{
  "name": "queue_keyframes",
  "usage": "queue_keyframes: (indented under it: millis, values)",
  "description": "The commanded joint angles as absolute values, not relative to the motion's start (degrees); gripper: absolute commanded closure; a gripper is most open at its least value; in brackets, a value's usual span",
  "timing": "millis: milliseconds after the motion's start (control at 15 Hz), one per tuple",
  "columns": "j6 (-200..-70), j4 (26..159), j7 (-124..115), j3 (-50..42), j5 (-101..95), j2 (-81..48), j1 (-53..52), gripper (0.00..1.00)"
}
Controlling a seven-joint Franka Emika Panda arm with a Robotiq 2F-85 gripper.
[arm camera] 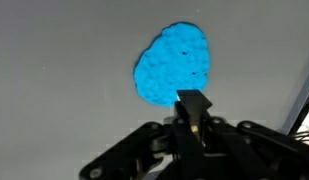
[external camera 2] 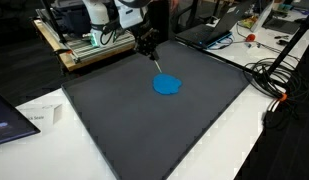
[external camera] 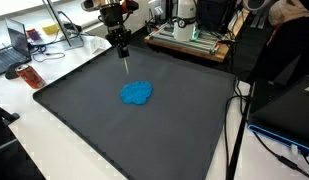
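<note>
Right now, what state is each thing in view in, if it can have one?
Black gripper: shut on a thin pale stick.
Thin pale stick: pointing down, tip near the blue patch; contact with the mat cannot be told.
Lumpy blue patch of soft material: lying flat, one piece.
Dark grey mat: spread flat on white table.

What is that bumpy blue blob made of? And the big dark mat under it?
The blue blob looks like soft dough or putty, maybe foam: matte, dimpled, with an uneven edge. The dark mat looks like matte rubber or fabric: flat, no shine. The thin stick near it is too small to judge.
</note>
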State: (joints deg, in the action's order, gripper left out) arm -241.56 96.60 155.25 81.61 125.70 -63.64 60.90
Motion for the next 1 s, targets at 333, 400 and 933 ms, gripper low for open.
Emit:
queue_keyframes:
  millis: [333,400,933]
  values:
    - [-242.3,97.27,154.23,66.09,131.84,-43.29,44.2,0.97]
    - [-242.28,97.12,154.36,63.54,132.74,-41.63,41.24,0.97]
    - [-242.42,96.82,151.53,42.95,131.88,-33.6,16.39,0.97]
